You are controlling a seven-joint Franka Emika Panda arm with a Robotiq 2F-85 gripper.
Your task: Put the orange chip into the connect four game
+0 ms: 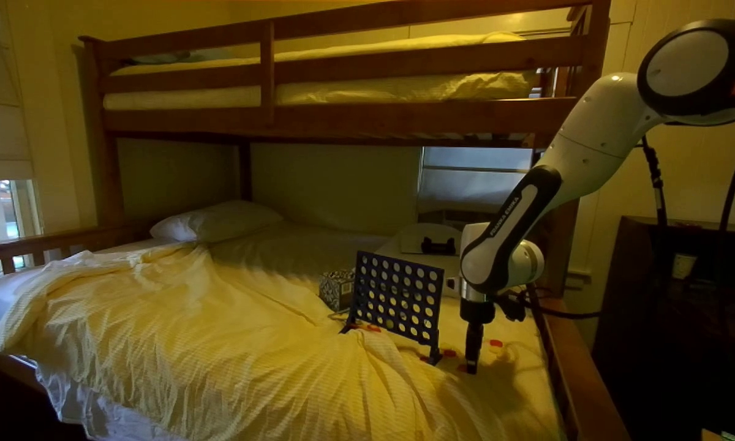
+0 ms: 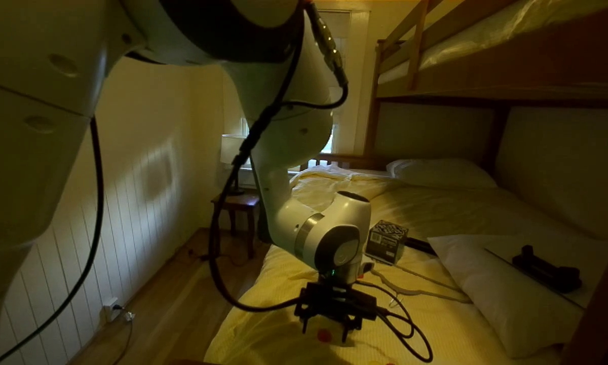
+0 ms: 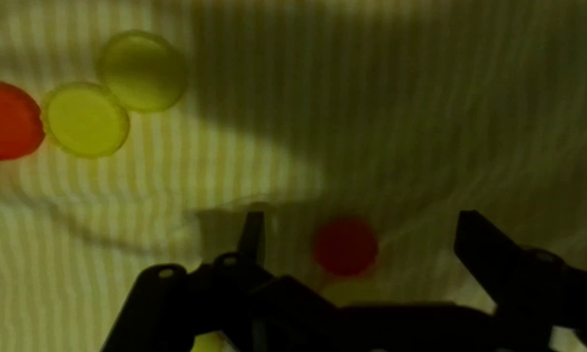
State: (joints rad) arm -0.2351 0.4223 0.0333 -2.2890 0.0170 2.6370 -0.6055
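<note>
Yellow bedding: rumpled; a fold could bunch into the pinch.
Connect four game: standing upright; soft footing may let it tip if pushed.
End effector: pointing down, jaws wide apart, holding nothing.
Orange chip: lying between the jaws; being flat, it might slip out if they meet too high.

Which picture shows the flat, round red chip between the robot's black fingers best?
The wrist view: the red chip looks biggest, its whole circle showing, though blurry. In an exterior view it's a tiny dot; in an exterior view, likely a reddish sliver.
</note>
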